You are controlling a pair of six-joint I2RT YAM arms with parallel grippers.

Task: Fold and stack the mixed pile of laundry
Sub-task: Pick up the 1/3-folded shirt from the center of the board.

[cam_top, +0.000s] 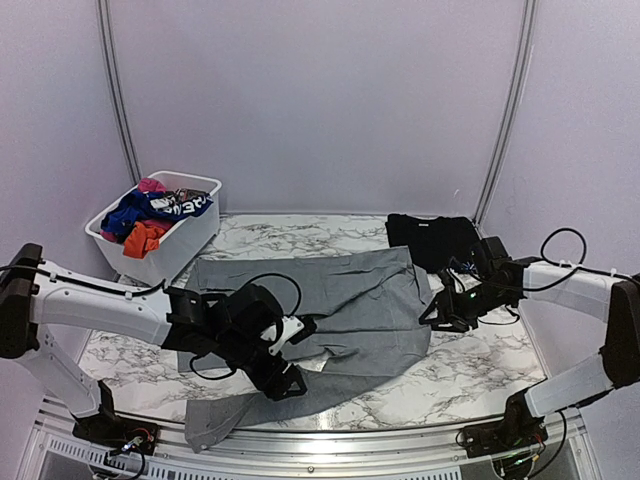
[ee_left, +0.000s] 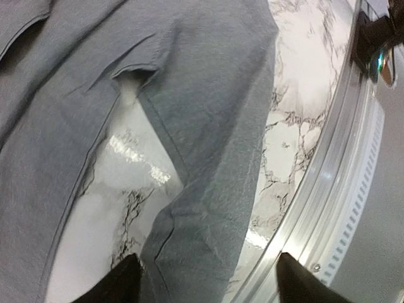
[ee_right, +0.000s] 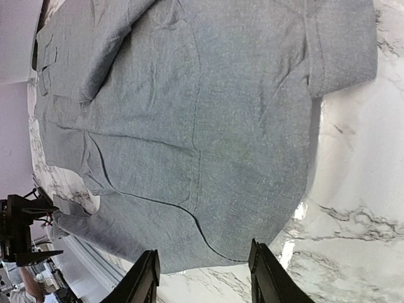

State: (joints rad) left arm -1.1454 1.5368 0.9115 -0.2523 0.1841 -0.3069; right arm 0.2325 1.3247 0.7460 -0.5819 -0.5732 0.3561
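Table (cam_top: 480, 370): marble, both arms reaching in from the left and right sides.

Shirt (cam_top: 350, 300): grey, spread flat at the table's middle. The long axis is laid left to right. The hem (ee_right: 208, 246) is turned to the right, and one sleeve (cam_top: 215, 415) is draped over the near-left edge by the rail (ee_left: 315, 189).

Basket (cam_top: 195, 235): white, set at the far left, right beside the shirt. The rest of the pile (cam_top: 140, 210) is heaped in it: blue, orange and pink pieces.

Black garment (cam_top: 435, 238): laid at the far right, just beyond the shirt's far right corner.

Left gripper (cam_top: 285, 378): held above the sleeve end, jaws spread wide, nothing clamped. In the wrist view the sleeve is seen running between the fingertips (ee_left: 120, 281).

Right gripper (cam_top: 440, 315): held at the hem end, jaws part open, with the curved hem edge lying just ahead of them. No cloth is seen pinched, and the fingers are clear of the table.

Judgement: each end of the shirt is covered by its nearer arm, so a fold across the long axis is favoured.
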